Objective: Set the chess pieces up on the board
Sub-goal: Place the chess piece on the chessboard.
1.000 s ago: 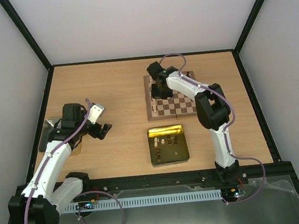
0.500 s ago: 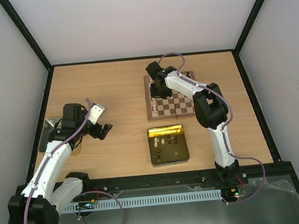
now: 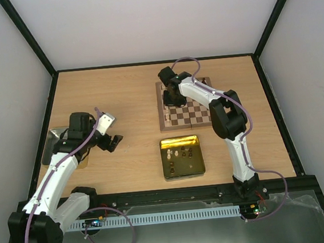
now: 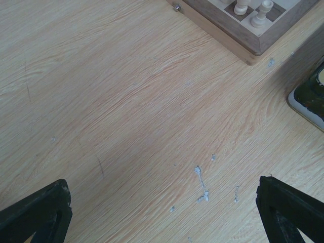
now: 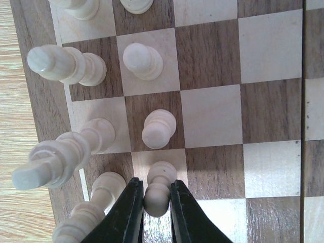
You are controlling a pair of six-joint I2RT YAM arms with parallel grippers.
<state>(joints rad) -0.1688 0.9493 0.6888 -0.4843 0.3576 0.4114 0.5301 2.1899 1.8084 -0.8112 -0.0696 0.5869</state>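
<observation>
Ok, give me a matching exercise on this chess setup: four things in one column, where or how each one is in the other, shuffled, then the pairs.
1. left gripper
2. right gripper
3. gold tin
4. grey tray

A. holds loose pale and dark pieces
B. closed on a pale pawn standing on the board
C. at the table's left edge
D. open above bare table

Pairs: 1-D, 2-B, 3-A, 4-C
</observation>
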